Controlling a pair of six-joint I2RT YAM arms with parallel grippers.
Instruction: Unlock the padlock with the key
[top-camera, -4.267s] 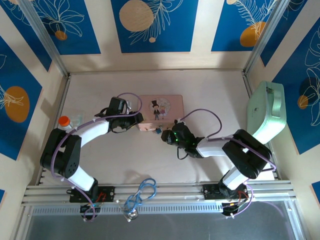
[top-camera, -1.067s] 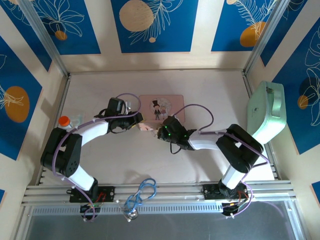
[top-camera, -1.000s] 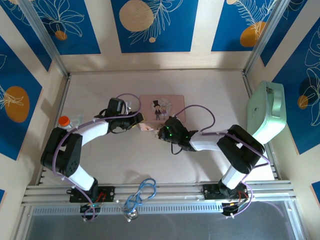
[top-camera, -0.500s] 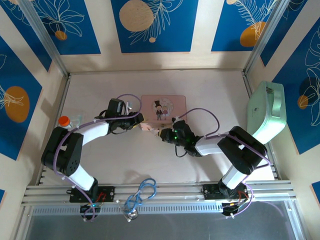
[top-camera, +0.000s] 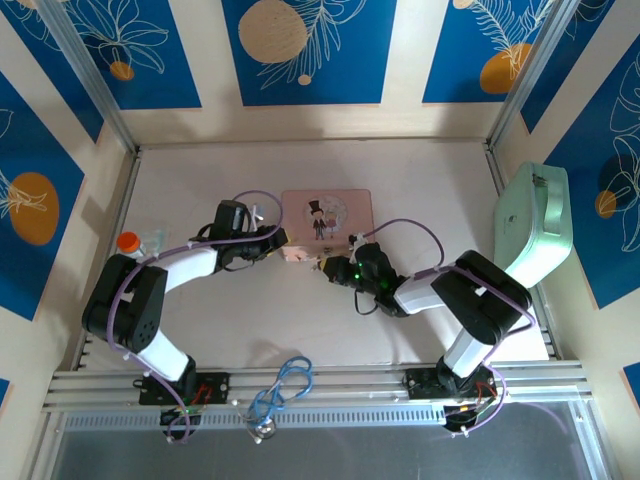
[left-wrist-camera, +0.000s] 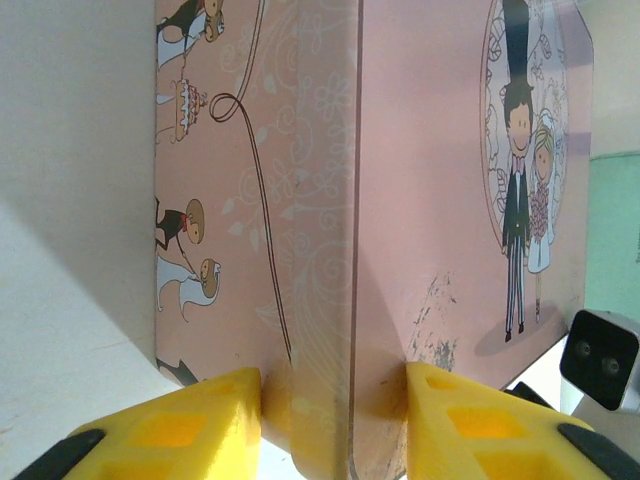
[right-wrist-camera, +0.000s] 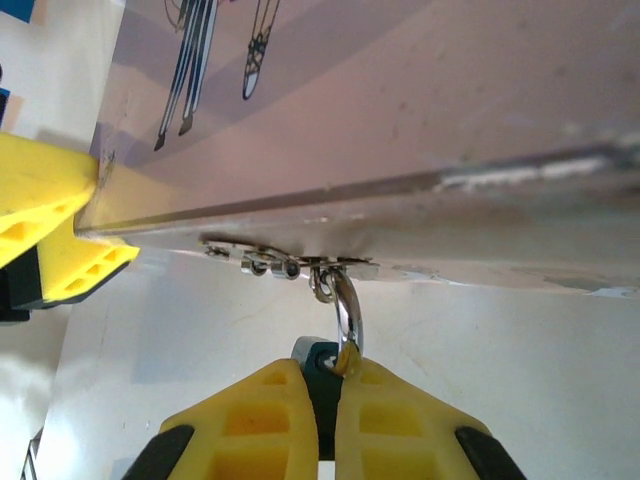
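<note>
Teal padlock (right-wrist-camera: 313, 357) pinched in closed right gripper (right-wrist-camera: 318, 385), shackle (right-wrist-camera: 346, 305) through hasp (right-wrist-camera: 290, 266) of pink picture box (right-wrist-camera: 400, 90); left gripper (left-wrist-camera: 335, 385) clamped across box corner.

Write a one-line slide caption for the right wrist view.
Right gripper pinches the teal padlock, its shackle hooked through the hasp of the pink box.

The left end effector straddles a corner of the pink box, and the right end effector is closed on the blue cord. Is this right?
No. The right end effector is closed on the padlock; the right wrist view shows it.
</note>
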